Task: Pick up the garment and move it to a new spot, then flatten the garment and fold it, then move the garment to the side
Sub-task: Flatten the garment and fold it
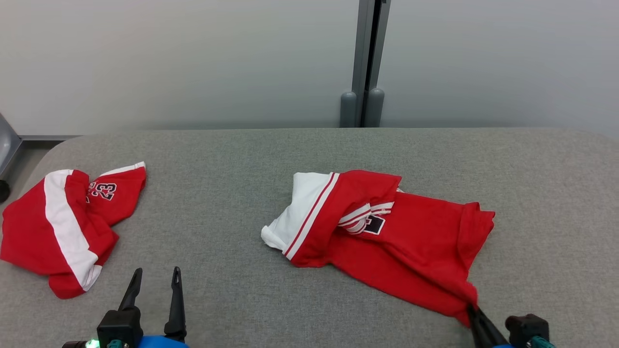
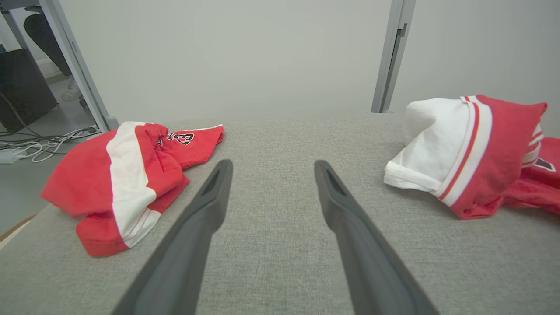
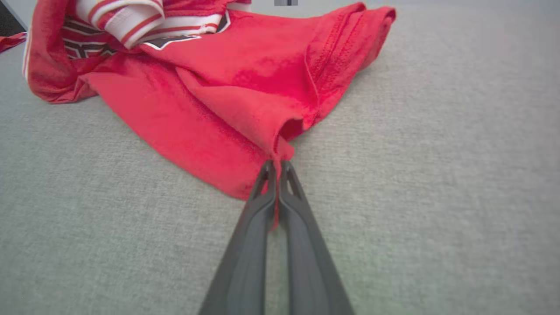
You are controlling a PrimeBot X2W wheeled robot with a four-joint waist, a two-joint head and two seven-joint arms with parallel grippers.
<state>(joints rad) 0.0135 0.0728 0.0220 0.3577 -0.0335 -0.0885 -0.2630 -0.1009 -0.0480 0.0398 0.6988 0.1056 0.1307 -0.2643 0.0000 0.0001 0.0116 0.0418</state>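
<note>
the garment (image 1: pixel 387 232) lies crumpled on the table (image 1: pixel 242 159); right claw (image 3: pixel 276 168) pinches its near corner, left claw (image 1: pixel 154 282) hangs spread well left of it. lift slowly, or the thin pinch may slip.

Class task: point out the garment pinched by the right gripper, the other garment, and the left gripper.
pinched garment (image 3: pixel 227 100): right wrist view, on its plain red body.
other garment (image 1: pixel 65 227): head view, on its white stripe.
left gripper (image 1: pixel 157 271): head view, midway between its open fingertips.
</note>
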